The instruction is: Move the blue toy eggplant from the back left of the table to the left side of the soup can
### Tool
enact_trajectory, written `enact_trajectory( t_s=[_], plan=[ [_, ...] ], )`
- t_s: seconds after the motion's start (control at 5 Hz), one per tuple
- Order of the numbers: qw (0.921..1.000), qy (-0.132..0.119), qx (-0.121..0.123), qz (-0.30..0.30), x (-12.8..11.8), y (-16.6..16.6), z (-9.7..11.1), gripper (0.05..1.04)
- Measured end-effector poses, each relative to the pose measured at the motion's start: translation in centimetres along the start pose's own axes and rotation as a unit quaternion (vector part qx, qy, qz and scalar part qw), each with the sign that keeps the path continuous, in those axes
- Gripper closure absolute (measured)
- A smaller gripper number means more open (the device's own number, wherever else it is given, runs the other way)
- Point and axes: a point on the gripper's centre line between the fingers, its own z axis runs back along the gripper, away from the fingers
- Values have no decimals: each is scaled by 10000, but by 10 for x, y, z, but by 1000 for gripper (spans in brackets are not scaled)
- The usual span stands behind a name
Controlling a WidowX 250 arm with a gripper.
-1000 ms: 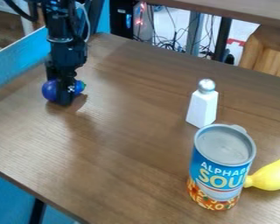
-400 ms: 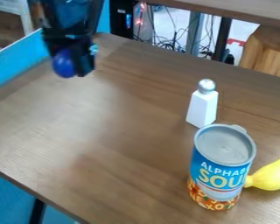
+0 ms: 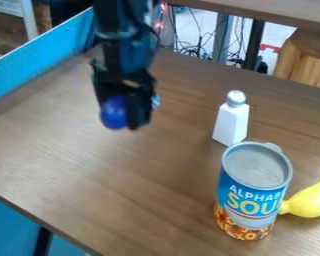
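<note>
The black gripper hangs over the upper left-middle part of the brown table, shut on a round blue object. A small lighter blue-green bit of it shows at the right side of the gripper. To the right stands a white shaker with a silver top, upright and apart from the gripper. In front of the shaker is an upright soup can with a blue and orange label. A yellow object, banana-like in shape, lies just right of the can.
A blue board runs along the table's far left edge. Behind the table are cables, a grey post and a wooden stool or chair. Another brown surface crosses the top right.
The gripper has lifted from the table at the upper left with the blue object in it, then moved right and toward the camera. The shaker, can and yellow object have stayed put.
</note>
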Motion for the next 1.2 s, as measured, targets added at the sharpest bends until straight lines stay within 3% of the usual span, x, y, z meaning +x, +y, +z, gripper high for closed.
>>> enact_trajectory(
  t_s=[0.2, 0.4, 0.6, 1.0, 1.2],
  plan=[
    [9975, 531, -434, 195, -8, -31, -29, 239],
    [9913, 1096, -716, 121, -11, -54, -62, 239],
    [9920, 1219, -309, 68, -13, -56, -67, 239],
    [9850, 1353, 930, 530, -18, -36, -66, 192],
    [9887, 978, 893, 701, -19, -32, -53, 75]
  ],
)
